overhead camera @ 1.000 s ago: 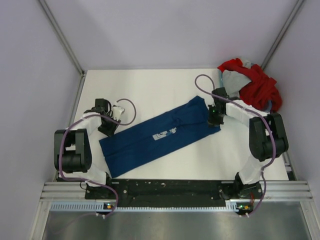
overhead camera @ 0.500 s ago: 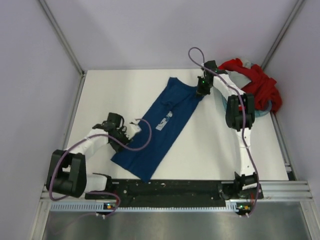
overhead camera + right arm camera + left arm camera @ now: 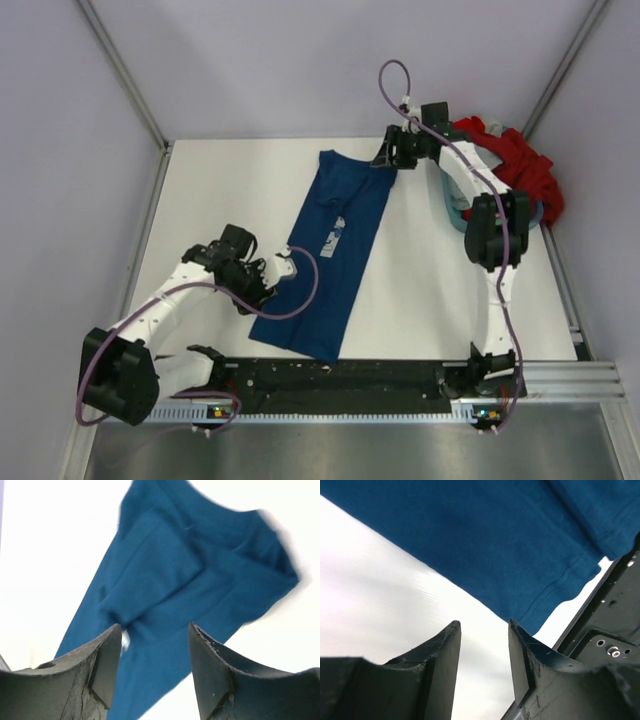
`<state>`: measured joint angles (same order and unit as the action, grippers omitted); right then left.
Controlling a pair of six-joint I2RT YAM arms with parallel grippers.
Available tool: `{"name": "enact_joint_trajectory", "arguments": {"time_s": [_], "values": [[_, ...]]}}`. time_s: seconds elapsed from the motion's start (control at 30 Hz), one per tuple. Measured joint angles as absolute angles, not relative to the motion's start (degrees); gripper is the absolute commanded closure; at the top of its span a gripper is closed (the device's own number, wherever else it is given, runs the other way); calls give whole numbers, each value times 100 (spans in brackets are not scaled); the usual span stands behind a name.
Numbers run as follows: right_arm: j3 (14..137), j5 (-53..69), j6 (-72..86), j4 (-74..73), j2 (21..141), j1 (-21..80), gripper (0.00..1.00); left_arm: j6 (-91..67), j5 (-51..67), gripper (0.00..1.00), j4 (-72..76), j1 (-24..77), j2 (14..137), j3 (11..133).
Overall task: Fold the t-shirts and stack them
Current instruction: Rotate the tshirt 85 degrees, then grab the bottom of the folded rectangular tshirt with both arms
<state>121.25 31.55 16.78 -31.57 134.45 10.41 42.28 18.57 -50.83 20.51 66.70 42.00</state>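
Observation:
The navy blue t-shirt (image 3: 330, 250) lies on the white table as a long folded strip, running from the back centre to the front edge, with its pale print (image 3: 331, 238) facing up. My left gripper (image 3: 268, 279) (image 3: 482, 625) is open just left of the strip's near half; only bare table shows between its fingers, and the hem (image 3: 555, 597) lies ahead. My right gripper (image 3: 384, 157) (image 3: 155, 627) hangs open above the strip's far right corner, with the shirt (image 3: 190, 580) below it and nothing in its grip. Red and grey t-shirts (image 3: 515, 170) lie heaped at the back right.
The heap rests in a light blue basket (image 3: 452, 207) at the table's right side. Grey walls close in the left, back and right. The black base rail (image 3: 340, 378) runs along the near edge, close to the strip's near end.
The blue shirt has swung from a shallow diagonal to nearly lengthwise. My right gripper carried its far corner back and left, then opened and let go. My left arm moved nearer and rightwards.

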Motion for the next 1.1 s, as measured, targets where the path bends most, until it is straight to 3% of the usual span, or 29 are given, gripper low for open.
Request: {"name": "enact_joint_trajectory", "arguments": {"time_s": [0.13,0.3,0.4,0.7,1.1], "values": [[9738,3463,687,-2453,11072,1557,42,4711,2359,50,-5465,2034,6552,4646],[6563,4733,-703,-652,8184,3140,37,5846,3109,48,-6049,2003,6353,4722],[5019,5236,-1376,16,7223,3629,37,6661,3253,48,-6372,1966,6198,4630],[3594,4407,-3262,-429,7113,6049,37,8311,2910,46,-6423,1951,5848,3531],[3450,3227,-4394,-454,7699,7137,38,8910,2493,46,-5996,1968,5734,2923]]}}
